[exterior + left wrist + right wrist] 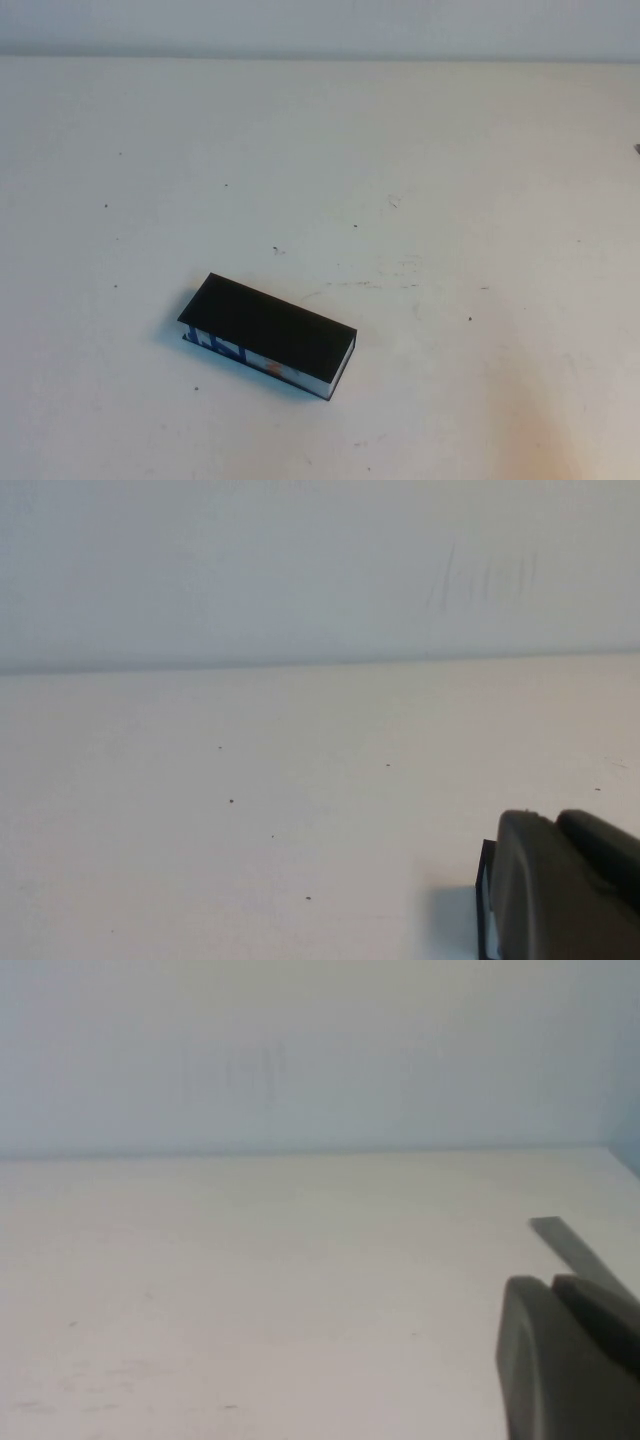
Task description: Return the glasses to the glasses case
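Note:
The glasses case (268, 335) lies closed on the white table, front left of centre, black lid up, its white side band with blue and orange marks facing the front. The glasses are out of view. Neither arm shows in the high view. In the left wrist view my left gripper (556, 825) has its dark fingers pressed together, empty, with one end of the case (485, 900) showing just behind them. In the right wrist view my right gripper (552, 1285) also has its fingers together, empty, over bare table.
The white table (420, 200) runs back to a pale wall. A thin grey strip (575, 1248) lies on the table beyond the right gripper. A small dark thing (637, 149) sits at the far right edge.

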